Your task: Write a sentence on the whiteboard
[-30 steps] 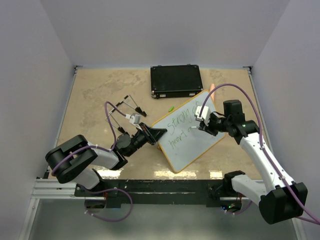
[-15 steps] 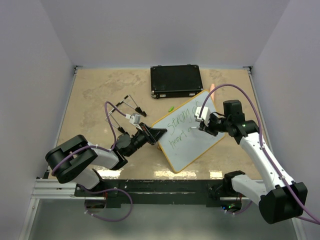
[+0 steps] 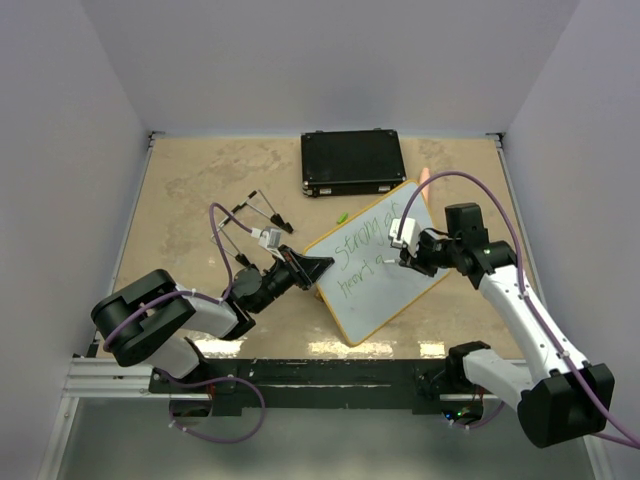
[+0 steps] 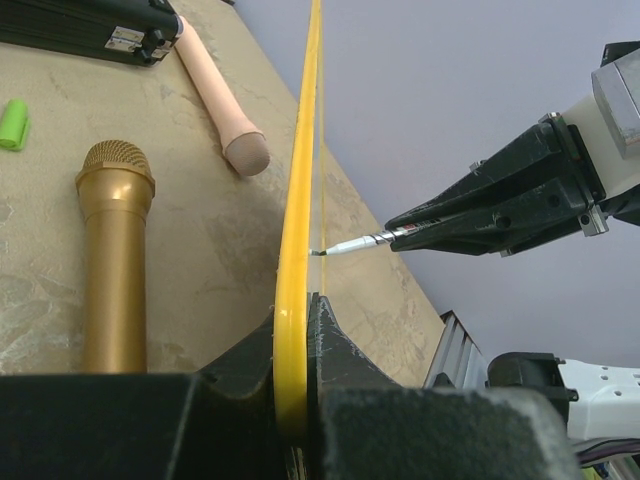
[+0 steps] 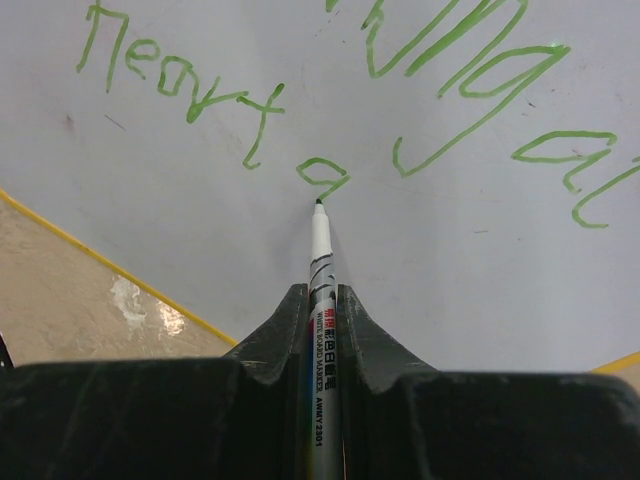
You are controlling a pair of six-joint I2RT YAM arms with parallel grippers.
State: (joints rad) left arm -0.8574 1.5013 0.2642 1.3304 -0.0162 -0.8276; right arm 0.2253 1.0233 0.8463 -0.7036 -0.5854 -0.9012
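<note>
The whiteboard [image 3: 385, 262], white with a yellow rim, lies tilted mid-table. My left gripper [image 3: 318, 266] is shut on its left rim, which runs edge-on in the left wrist view [image 4: 293, 290]. My right gripper [image 3: 402, 257] is shut on a white marker [image 5: 322, 275], whose tip touches the board [image 5: 480, 270] just below a small green loop. The green sentence [image 5: 300, 90] runs in two lines, the lower one reading "heart" with a fresh letter after it. The marker [image 4: 365, 242] meets the board from the right in the left wrist view.
A black case [image 3: 352, 162] lies at the back. A green cap [image 3: 341, 216] lies by the board's far edge. A gold microphone [image 4: 112, 260] and a pink cylinder [image 4: 222, 100] lie behind the board. Black clips [image 3: 255, 208] lie at left.
My right gripper has moved the marker slightly left and down on the board, and the lower line has gained a short green stroke. The left arm has not moved.
</note>
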